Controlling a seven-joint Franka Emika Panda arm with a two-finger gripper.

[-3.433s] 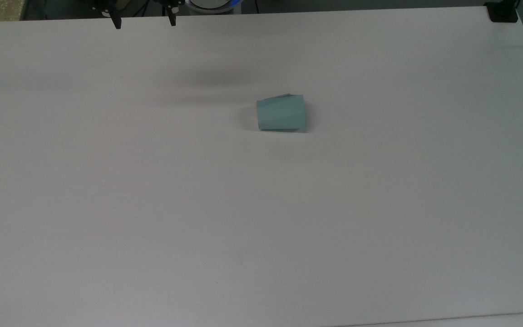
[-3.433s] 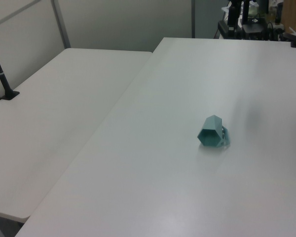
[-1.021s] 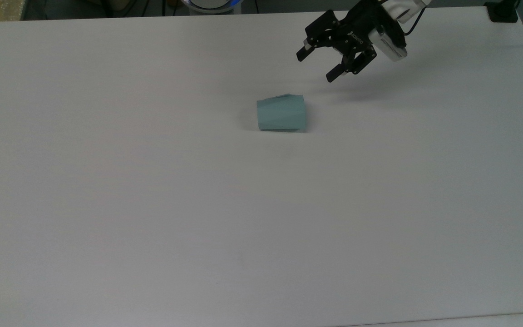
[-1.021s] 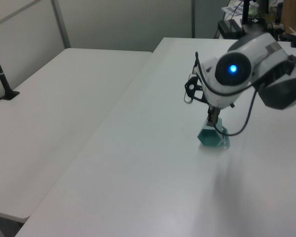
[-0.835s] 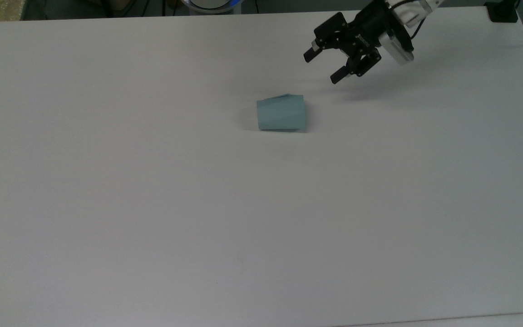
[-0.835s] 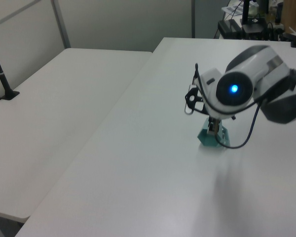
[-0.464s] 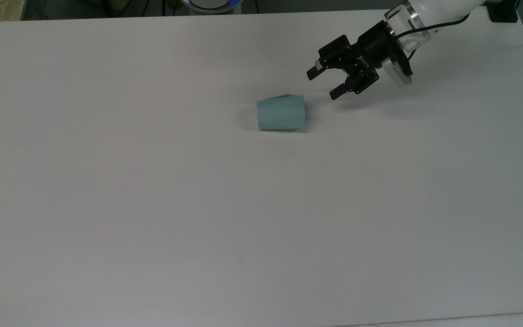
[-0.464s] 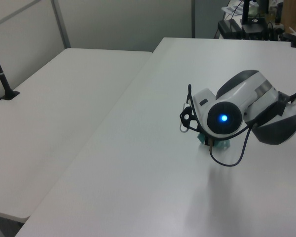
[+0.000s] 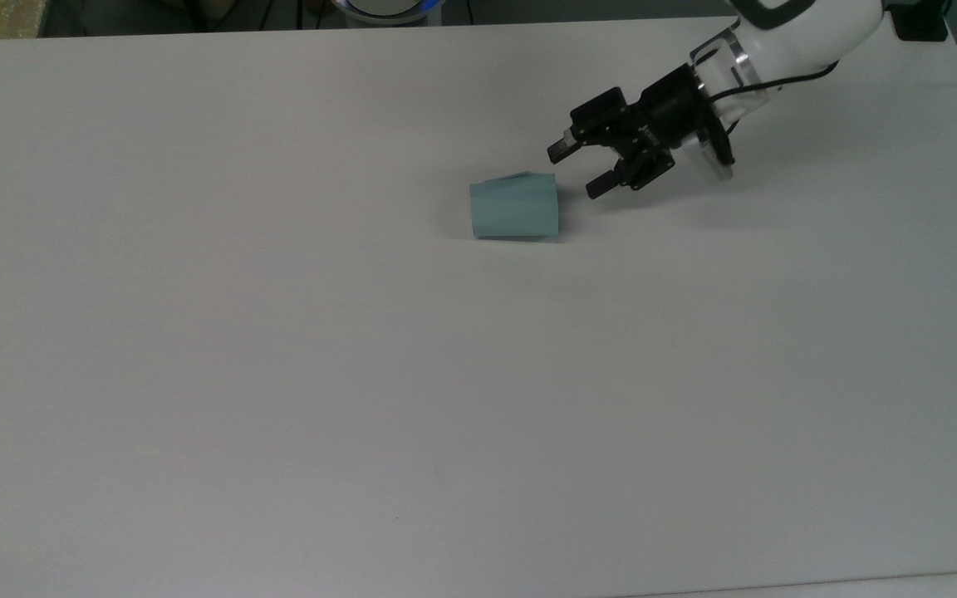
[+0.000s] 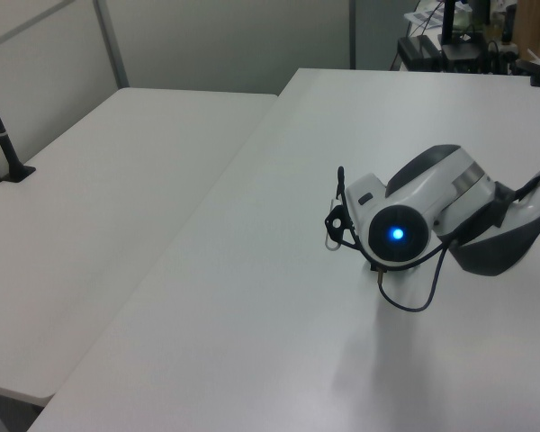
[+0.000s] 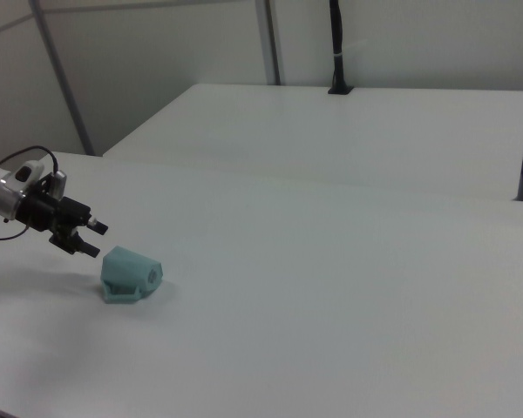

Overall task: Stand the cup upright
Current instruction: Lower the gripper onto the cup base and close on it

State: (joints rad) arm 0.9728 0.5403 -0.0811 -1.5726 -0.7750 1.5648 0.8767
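While my gripper (image 9: 576, 173) hangs low over the white table (image 9: 279, 374), its two fingers stand apart with nothing between them, pointing toward the top view's left. Just beyond the fingertips, near but not touching, lies the cup (image 9: 515, 209): pale teal, faceted, on its side near the middle of the table. In the right view, the gripper (image 11: 93, 239) sits at the left view edge and the cup (image 11: 129, 273) rests just to its right and lower. Which end is the cup's mouth I cannot tell for certain. My judgement is that the risk lies in the approach: one finger could strike the cup's near end before the other clears it, shoving or rolling the light cup away. A grip on slanted facets could also slip as I tip it up.
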